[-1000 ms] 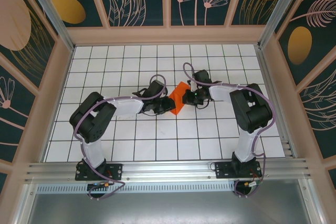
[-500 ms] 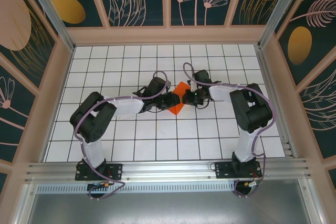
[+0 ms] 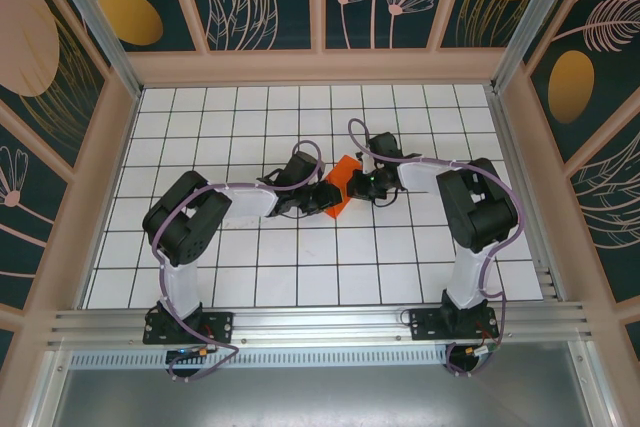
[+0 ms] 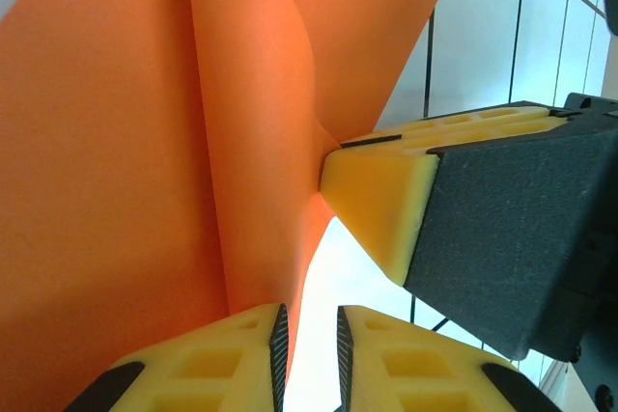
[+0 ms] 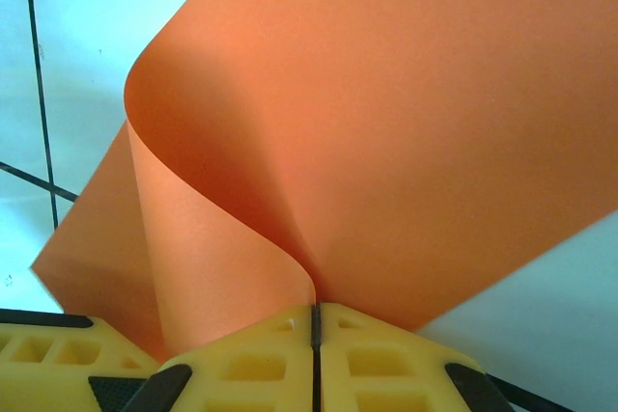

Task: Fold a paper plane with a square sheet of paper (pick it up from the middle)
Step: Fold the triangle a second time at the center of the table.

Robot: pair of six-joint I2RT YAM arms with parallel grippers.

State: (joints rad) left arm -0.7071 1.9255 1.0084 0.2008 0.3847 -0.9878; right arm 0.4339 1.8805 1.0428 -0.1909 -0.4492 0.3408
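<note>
Left end effector (image 3: 318,197) has crept in toward the right one since 1 second ago, and less orange shows between them.

The thin bright orange square sheet of paper (image 4: 145,142) sits bowed and curled over the middle of the white gridded desk (image 3: 300,277), between the 2 arms. The right end effector (image 5: 315,320) is clamped on a curled fold of it, pads pressed together. The left end effector's 2 yellow pads stand a slim gap apart. The fold's lower edge lies against 1 pad and desk shows through the gap, so it does not look pinched yet. The step appears to be a second grip for a crease. The left should ease in until the edge sits squarely between its pads and then close fully, while the right holds firm so the sheet neither slips nor tears.
</note>
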